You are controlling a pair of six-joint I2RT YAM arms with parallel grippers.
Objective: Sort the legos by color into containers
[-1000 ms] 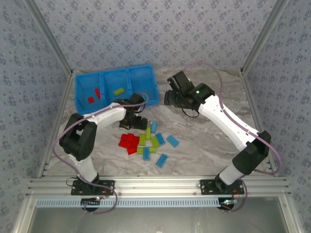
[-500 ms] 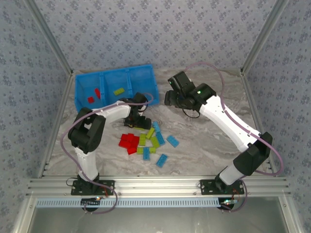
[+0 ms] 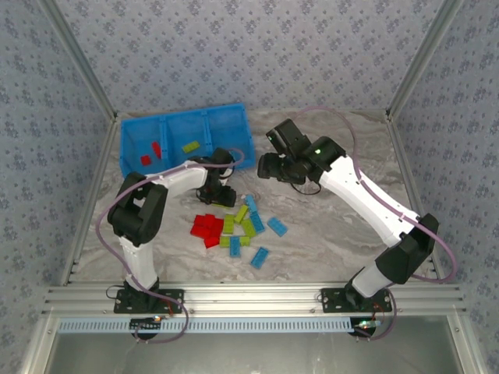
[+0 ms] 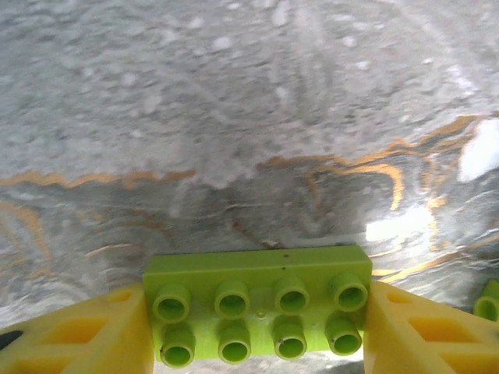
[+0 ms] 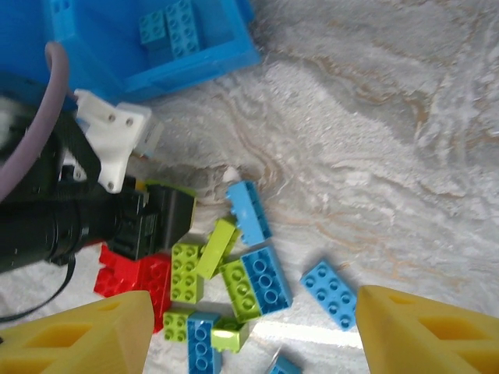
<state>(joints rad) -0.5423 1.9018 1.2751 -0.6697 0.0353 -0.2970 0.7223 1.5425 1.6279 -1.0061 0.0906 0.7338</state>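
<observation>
Nearest the arm bases, the bulk of the legos (image 3: 234, 226) lay loose on the worktop (image 3: 327, 226) in one mixed cluster: red bricks (image 3: 207, 228) bunched at its left, lime green ones (image 3: 243, 224) through the middle, light blue ones (image 3: 260, 257) scattered along the right and near edges. Just beyond the cluster, the left hand (image 3: 218, 193) sat low over the marble. In its wrist view, both yellow fingers (image 4: 78, 335) were clamped on the ends of a lime green brick (image 4: 257, 300), studs toward the camera. Whether that brick was clear of the surface could not be told. Further back and to the right, the right hand (image 3: 269, 165) hung above the worktop with its fingers (image 5: 78, 335) spread wide and nothing between them, looking down on the cluster. At the far left stood the blue tray (image 3: 175, 128). Its left compartment held two red bricks (image 3: 146, 160), the middle one a single lime green brick (image 3: 189, 146), and the right one a few light blue bricks (image 5: 168, 27), seen from the right wrist. Judgement: the colour assignment was set and sorting had begun, but only a handful were binned. Most of the set was unsorted, and the brick in the grip belongs in the middle compartment.
</observation>
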